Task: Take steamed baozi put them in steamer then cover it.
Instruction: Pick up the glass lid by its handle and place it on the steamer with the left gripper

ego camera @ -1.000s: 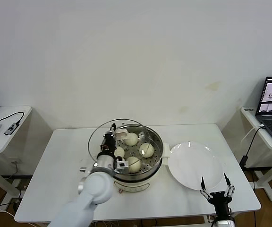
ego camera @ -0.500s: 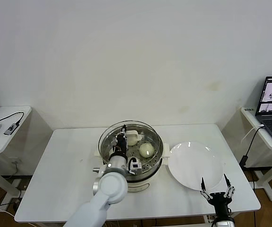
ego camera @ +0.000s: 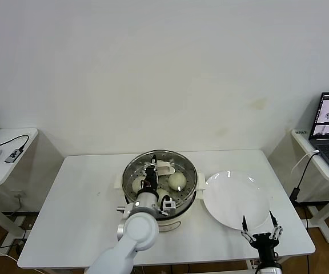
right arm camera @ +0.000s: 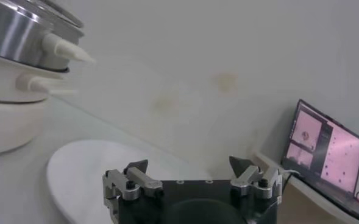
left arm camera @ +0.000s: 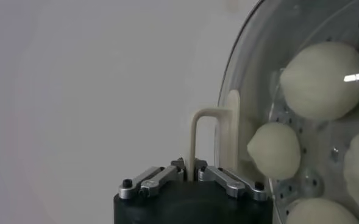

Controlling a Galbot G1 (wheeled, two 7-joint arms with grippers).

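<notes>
Left gripper pinches the cover handle over the steamer; baozi all inside, so only letting go looks left. Right gripper idles spread.

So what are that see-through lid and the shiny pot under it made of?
The round clear lid looks like glass with a metal rim: the pale buns show straight through it. Its cream oblong handle, pinched in the left gripper, seems to be matt plastic. The round shiny steamer pot looks like polished stainless steel, on a cream base, probably plastic.
</notes>
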